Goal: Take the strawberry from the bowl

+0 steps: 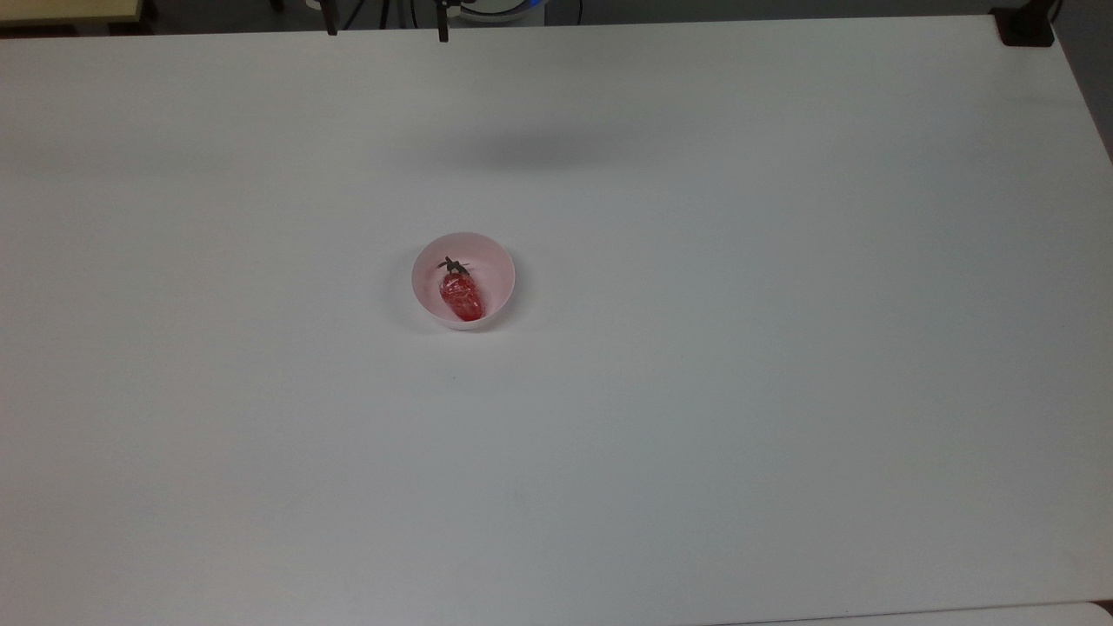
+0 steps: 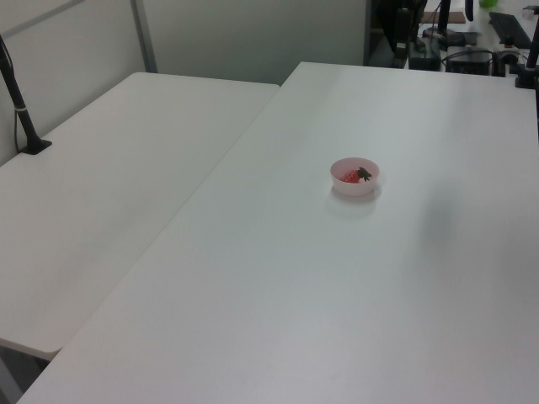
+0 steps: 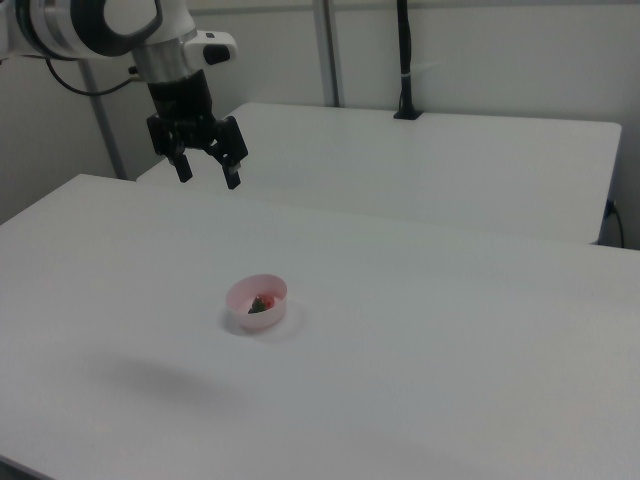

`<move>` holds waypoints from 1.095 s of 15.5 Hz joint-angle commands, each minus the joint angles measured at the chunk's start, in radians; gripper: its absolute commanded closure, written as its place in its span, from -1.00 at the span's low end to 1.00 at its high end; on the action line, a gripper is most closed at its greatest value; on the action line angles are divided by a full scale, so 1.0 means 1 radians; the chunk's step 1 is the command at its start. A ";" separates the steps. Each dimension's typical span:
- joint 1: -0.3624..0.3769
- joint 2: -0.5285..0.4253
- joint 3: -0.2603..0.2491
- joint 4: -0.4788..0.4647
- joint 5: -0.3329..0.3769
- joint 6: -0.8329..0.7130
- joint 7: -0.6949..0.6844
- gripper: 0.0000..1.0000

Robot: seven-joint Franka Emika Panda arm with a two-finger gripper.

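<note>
White table (image 1: 783,391) takes up most of the room, second white table (image 2: 109,194) butted against it on the left view's left. Pale pink bowl (image 1: 463,280) sits alone near the table's middle; strawberry (image 1: 461,297) lies inside it, red body toward the top view's bottom, green stem toward the top view's top. In the right view the bowl (image 3: 257,303) wall hides most of the strawberry (image 3: 262,303), only a red-and-dark speck shows. Gripper (image 3: 208,175) hangs high above the table, well apart from the bowl, up and toward the right view's left of it, jaws spread wide, nothing between them. Arm's upper part cut off by the right view's top-left corner. Black clamp post (image 2: 18,101) stands on the second table, far from the bowl. Soft shadow on the table beyond the bowl toward the top view's top.
</note>
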 commanded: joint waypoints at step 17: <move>-0.009 0.071 0.000 -0.046 -0.009 0.072 -0.266 -1.00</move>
